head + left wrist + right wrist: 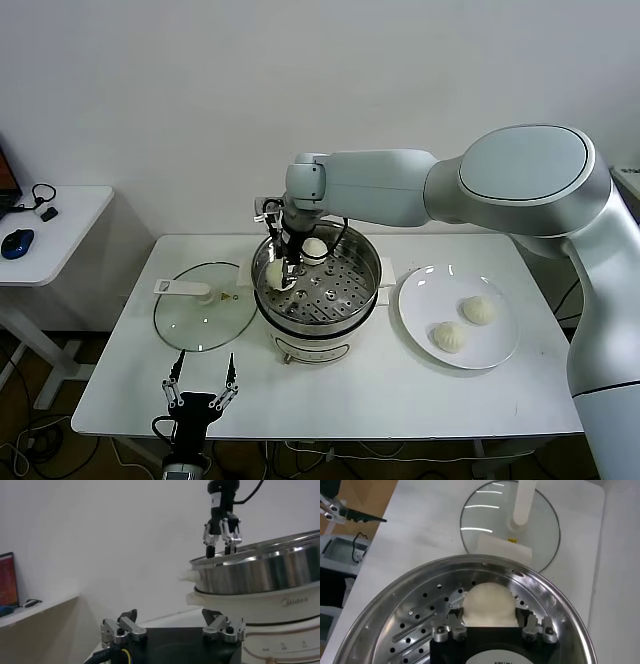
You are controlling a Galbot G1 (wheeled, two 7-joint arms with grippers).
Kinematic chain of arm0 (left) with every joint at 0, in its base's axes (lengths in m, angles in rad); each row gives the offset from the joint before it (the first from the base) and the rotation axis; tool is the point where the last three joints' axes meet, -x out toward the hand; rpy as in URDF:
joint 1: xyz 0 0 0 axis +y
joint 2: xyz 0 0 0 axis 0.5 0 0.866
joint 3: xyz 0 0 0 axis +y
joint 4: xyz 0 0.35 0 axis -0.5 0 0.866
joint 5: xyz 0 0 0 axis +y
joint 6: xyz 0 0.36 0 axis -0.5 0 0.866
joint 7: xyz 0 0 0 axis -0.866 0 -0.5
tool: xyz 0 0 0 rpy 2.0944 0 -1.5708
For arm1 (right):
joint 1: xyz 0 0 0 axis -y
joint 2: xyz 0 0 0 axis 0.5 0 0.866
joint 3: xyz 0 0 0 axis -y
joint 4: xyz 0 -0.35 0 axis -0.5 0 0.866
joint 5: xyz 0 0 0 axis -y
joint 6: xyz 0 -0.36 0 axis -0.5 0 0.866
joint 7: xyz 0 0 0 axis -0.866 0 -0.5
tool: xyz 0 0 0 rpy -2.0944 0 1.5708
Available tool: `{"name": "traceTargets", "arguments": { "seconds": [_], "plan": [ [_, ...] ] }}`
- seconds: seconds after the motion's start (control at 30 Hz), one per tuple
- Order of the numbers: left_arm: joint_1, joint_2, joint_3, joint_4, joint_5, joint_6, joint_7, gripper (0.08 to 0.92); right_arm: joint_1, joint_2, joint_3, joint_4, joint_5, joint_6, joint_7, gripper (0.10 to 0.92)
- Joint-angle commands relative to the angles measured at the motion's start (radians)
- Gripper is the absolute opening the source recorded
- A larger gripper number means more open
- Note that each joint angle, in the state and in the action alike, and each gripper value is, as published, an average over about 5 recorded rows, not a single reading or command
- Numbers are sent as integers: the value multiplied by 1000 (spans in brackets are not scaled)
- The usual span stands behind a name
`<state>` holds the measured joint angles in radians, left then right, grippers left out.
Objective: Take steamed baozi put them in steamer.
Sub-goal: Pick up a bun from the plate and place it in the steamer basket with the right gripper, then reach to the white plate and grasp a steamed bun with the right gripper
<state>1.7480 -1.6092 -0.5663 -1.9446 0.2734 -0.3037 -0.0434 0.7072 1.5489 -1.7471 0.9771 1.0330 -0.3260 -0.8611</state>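
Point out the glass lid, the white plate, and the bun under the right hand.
glass lid (205, 320): head view, centre of the glass.
white plate (425, 295): head view, bare surface near its left rim.
bun under the right hand (489, 602): right wrist view, top of its dome.

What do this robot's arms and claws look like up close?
The right arm is thick, smooth and glossy silver-white, with rounded joint housings. It narrows to a dark wrist with black cables looped beside it. The right claw is small and black with silvery metal links and two fingers. The left claw is the same kind: black body, silver linkages, dark-tipped fingers and a cable.
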Motion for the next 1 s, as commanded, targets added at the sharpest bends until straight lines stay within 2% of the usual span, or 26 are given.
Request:
{"name": "traceTargets", "arguments": {
  "seconds": [0.03,0.13,0.23,0.7,1.0],
  "plan": [
    [1,-49,1,-2,0,1,0,823,-4,-1,4,-4,-5,0,0,750],
    [3,-49,3,-4,1,1,0,823,11,-15,4,6,-3,1,-7,805],
    [4,-49,6,-4,3,2,0,823,32,-38,3,26,-2,5,-17,820],
    [14,-49,10,-1,14,-1,-3,823,200,-185,-60,141,-15,44,-104,823],
    [14,-49,8,6,16,-4,-4,823,323,-356,-93,273,-64,66,-151,823]
  ]
}}
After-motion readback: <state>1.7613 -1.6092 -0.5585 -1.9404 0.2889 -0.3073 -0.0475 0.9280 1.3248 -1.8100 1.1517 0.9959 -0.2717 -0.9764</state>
